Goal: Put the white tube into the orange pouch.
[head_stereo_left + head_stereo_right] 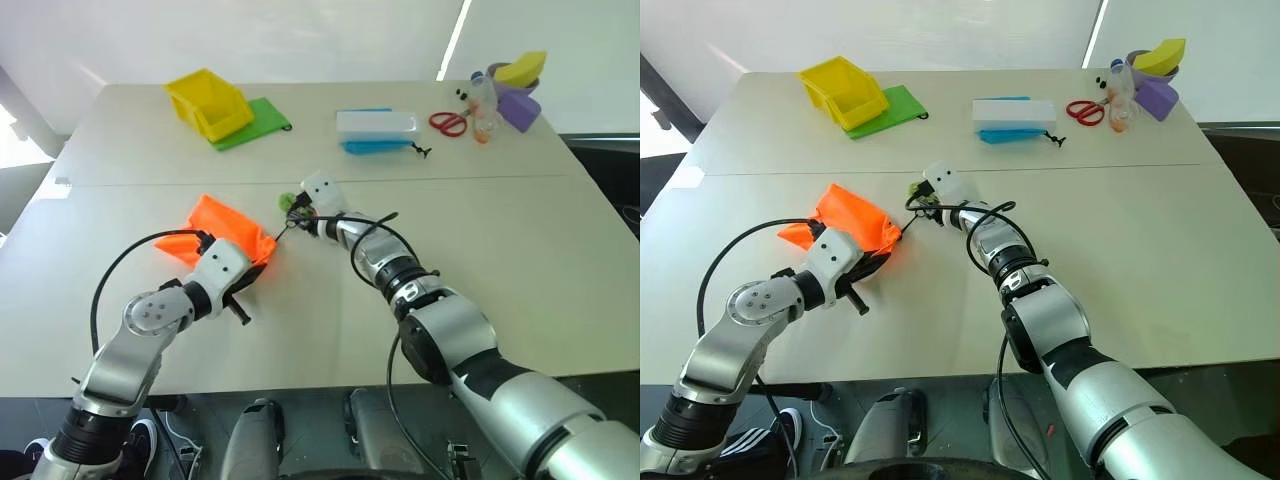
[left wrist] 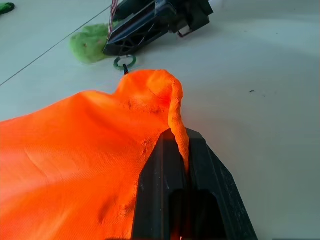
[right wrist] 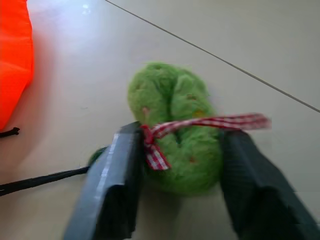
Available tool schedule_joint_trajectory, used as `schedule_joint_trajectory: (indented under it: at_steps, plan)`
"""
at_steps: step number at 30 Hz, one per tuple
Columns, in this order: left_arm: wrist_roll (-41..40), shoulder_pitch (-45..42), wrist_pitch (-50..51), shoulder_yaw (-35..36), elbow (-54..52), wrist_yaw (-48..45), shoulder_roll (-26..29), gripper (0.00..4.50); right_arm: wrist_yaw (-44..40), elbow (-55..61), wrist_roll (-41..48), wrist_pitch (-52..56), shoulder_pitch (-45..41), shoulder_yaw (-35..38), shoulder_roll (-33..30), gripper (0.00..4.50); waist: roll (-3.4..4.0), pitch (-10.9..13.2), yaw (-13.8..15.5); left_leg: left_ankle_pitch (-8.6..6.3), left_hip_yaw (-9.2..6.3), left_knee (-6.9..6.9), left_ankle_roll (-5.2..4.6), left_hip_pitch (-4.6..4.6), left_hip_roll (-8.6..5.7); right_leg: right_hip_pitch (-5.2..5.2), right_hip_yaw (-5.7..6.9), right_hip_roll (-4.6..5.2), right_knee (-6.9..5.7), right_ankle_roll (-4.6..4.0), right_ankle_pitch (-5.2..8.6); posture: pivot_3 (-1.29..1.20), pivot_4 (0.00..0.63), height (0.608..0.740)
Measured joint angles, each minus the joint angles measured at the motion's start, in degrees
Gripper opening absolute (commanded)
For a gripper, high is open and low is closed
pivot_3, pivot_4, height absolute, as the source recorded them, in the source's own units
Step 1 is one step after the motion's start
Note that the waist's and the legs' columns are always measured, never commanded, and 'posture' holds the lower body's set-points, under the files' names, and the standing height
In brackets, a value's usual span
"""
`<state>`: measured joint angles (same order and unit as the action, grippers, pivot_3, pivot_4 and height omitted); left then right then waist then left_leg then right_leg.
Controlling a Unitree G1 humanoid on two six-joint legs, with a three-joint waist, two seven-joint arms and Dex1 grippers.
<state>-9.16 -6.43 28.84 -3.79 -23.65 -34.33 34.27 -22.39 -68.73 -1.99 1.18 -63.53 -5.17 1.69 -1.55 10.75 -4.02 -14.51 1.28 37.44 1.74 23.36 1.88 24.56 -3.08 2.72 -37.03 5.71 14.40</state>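
The orange pouch (image 1: 215,225) lies crumpled on the pale table, left of centre. My left gripper (image 2: 180,135) is shut on a raised fold of its fabric at the near right edge. A black cord runs from the pouch to a fuzzy green ornament (image 3: 175,115) tied with a red checked ribbon. My right gripper (image 3: 180,137) has a finger pressed against each side of that ornament, just right of the pouch (image 3: 15,55). The white tube is out of view.
At the back of the table stand a yellow bin (image 1: 208,103) on a green cloth (image 1: 262,122), a white-and-blue box (image 1: 377,130), red scissors (image 1: 448,123), and a small bottle (image 1: 484,110) beside purple and yellow containers (image 1: 518,90).
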Motion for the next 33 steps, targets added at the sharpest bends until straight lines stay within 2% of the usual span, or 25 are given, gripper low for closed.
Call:
schedule_joint_trajectory:
  at_steps: [1,9,12,15,22,27,33]
  plan:
    - [0.0,0.0,0.1,0.0,-0.1,0.0,0.0,0.00,-0.1,0.0,0.0,-0.1,0.0,0.0,0.0,0.02,0.00,0.0,0.0,0.00,0.00,-0.03,0.00,-0.01,0.00,0.00,0.01,-0.01,0.00,0.00,0.00,0.00,0.150,0.740]
    - [0.0,0.1,1.0,0.0,-0.9,0.0,-0.1,0.00,-3.9,4.0,0.5,1.1,2.1,1.1,-1.3,0.02,0.00,0.0,0.1,0.01,0.00,-0.14,0.01,0.00,0.01,0.02,0.02,-0.01,0.06,0.00,0.00,0.00,0.150,0.740]
    - [-0.4,1.1,0.7,0.4,-1.8,-0.3,-0.1,0.00,-7.6,17.0,1.0,5.4,9.9,0.8,-4.9,0.02,-0.01,0.0,0.4,0.01,-0.03,-0.20,0.01,0.03,0.00,0.02,0.02,0.08,0.11,0.02,0.00,0.00,0.150,0.740]
    - [-2.0,2.9,-0.9,1.5,-2.4,-2.4,1.1,0.00,-10.9,36.1,2.9,14.3,20.4,0.7,-9.9,0.02,0.01,0.0,1.3,0.01,-0.05,-0.25,0.01,0.04,-0.02,0.03,0.02,0.15,0.20,0.04,0.01,0.00,0.150,0.740]
    - [-6.6,6.8,-6.4,4.2,-1.8,-11.8,6.1,0.00,-12.1,65.0,6.8,32.6,35.8,0.9,-16.9,0.02,0.00,0.0,1.6,0.01,0.01,-0.21,0.01,0.01,-0.01,0.02,0.05,0.11,0.25,-0.21,0.15,0.00,0.150,0.740]
    - [-7.4,6.0,-10.9,4.7,1.9,-16.4,8.2,0.00,-12.7,77.5,10.6,40.2,43.3,1.2,-20.7,0.02,0.00,0.0,1.6,0.01,0.08,-0.21,0.01,0.03,-0.02,0.01,0.05,-0.01,0.39,-0.22,0.15,0.00,0.150,0.740]
    - [-7.7,5.0,-14.6,4.6,5.5,-18.5,9.1,0.00,-10.6,83.5,13.3,44.5,47.0,2.0,-21.5,0.02,-0.01,0.0,1.6,0.01,0.11,-0.21,0.01,0.03,-0.01,0.00,0.05,-0.06,0.42,-0.20,0.15,0.00,0.150,0.740]
